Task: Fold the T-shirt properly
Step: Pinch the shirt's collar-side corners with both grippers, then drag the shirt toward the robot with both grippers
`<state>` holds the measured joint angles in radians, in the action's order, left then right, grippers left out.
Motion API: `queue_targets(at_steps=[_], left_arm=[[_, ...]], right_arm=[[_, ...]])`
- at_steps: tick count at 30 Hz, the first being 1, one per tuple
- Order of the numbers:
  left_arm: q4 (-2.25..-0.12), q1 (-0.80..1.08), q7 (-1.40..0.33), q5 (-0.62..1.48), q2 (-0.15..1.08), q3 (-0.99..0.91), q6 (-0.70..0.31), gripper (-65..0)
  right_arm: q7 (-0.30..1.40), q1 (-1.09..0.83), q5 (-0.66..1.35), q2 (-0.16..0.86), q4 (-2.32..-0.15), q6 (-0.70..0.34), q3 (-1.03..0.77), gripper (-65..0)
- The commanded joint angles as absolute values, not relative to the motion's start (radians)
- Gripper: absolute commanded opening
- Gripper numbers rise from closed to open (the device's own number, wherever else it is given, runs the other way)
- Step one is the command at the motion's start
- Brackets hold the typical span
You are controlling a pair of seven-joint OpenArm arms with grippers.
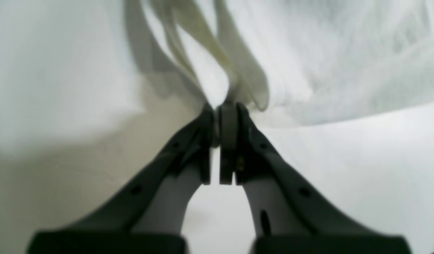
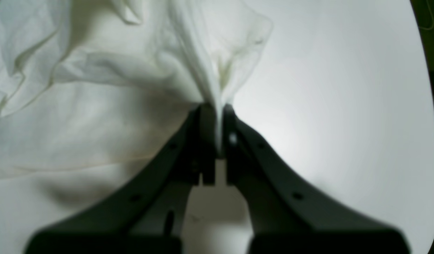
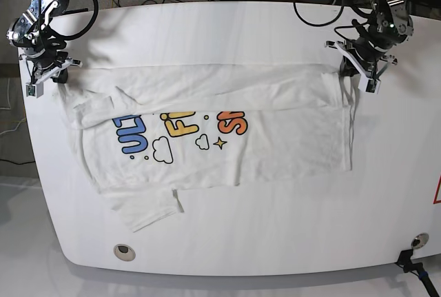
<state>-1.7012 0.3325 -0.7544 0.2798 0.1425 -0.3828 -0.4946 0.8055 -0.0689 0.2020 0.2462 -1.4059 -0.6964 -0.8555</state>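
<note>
Both end effectors pinch the shirt: left end effector on a bunched corner at 2 o'clock of the bench, right end effector on the corner at 10 o'clock. Holding both ends of the far edge keeps that fold line taut. Shirt lies print-up mid-bench, far strip apparently folded over, one sleeve trailing at 7 o'clock.

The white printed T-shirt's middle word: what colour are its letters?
Yellow shading to orange on the white printed T-shirt, between blue and orange words; the base view shows it best.
</note>
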Motion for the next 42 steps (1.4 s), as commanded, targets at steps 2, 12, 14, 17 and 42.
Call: queue_targets(at_steps=[2,12,14,17,42], left_arm=[[-1.715,0.332,-0.737,0.286,0.154,-0.389,-0.495,-65.0],[-1.718,0.36,-0.74,0.286,0.163,-0.389,-0.496,-65.0],[-1.718,0.374,-0.74,0.286,0.177,-0.389,-0.498,-65.0],[-1.719,0.398,-0.74,0.286,0.177,-0.39,-0.498,-65.0],[-1.722,0.673,-0.734,0.286,0.228,-0.463,-0.501,-65.0]], right_arm=[[0.785,-0.062,0.213,0.265,-1.425,-0.698,-0.857,-65.0],[0.785,-0.12,0.214,0.259,-1.478,-0.698,-0.857,-65.0],[0.785,-0.13,0.214,0.243,-1.492,-0.698,-0.857,-65.0],[0.786,-0.16,0.214,0.236,-1.497,-0.698,-0.858,-65.0],[0.791,-0.461,0.214,0.125,-1.646,-0.698,-0.857,-65.0]])
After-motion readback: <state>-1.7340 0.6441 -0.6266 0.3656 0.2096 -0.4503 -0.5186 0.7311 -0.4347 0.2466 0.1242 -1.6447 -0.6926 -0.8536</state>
